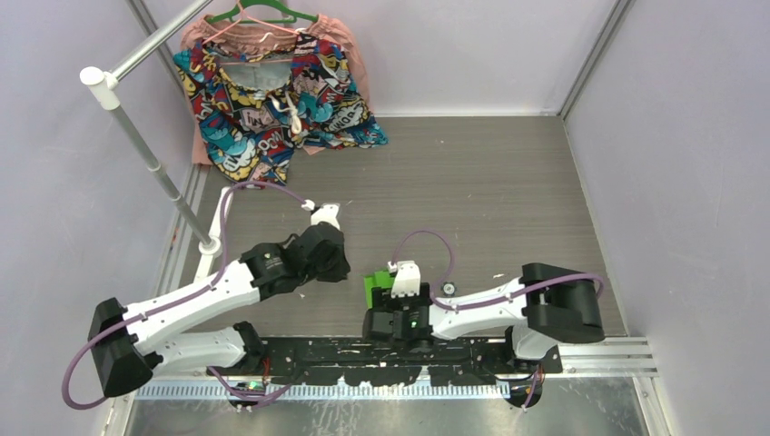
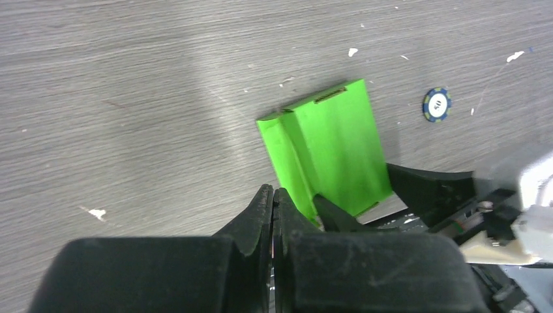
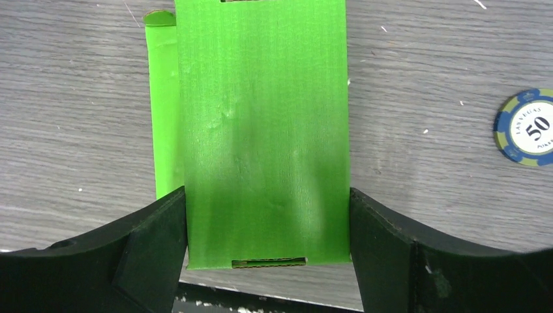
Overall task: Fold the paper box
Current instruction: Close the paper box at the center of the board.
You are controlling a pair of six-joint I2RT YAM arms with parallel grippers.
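Note:
The paper box [image 3: 261, 130] is a bright lime-green folded card lying flat on the grey table, with a narrow flap along its left side. My right gripper [image 3: 267, 202] straddles its near end, and both fingers press flush against its long edges. From the top camera the box [image 1: 375, 286] peeks out just left of the right gripper [image 1: 389, 298]. My left gripper [image 2: 273, 192] is shut with nothing between its fingers. It hovers just left of the box [image 2: 329, 156], and in the top view the left gripper [image 1: 340, 263] sits apart from the card.
A blue poker chip [image 3: 529, 127] lies on the table to the right of the box, also seen as the chip [image 1: 449, 289] from above. A colourful patterned garment [image 1: 272, 100] hangs on a hanger at the back left, beside a slanted rack pole [image 1: 154, 163].

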